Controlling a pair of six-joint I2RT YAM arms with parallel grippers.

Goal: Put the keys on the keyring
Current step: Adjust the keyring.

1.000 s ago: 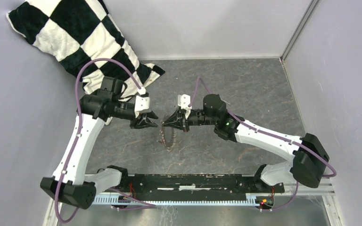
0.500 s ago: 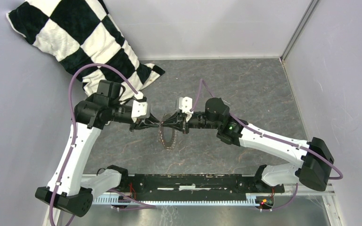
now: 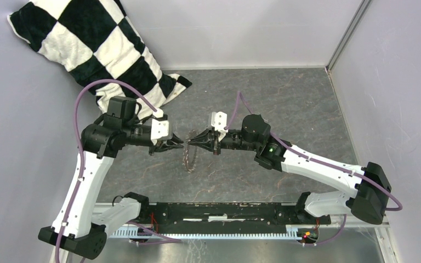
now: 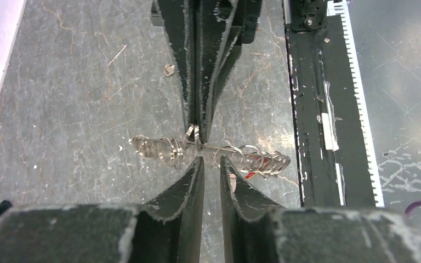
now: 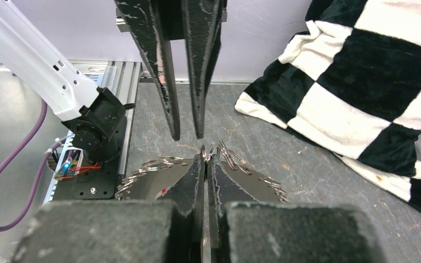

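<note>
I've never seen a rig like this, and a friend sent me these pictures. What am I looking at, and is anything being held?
These are two robot arms bolted at the near edge of a grey table: the left arm and the right arm. One picture comes from a fixed camera above and behind them. The other two come from a camera on each wrist, so each shows that arm's own grasping tips at the bottom and the other arm's at the top. The right fingers are shut on one ring of the keyring, a chain of small silver rings with a red tag. The left fingers face them, slightly apart, with nothing visible between them. A black-and-white checked pillow leans in the far left corner.
</note>
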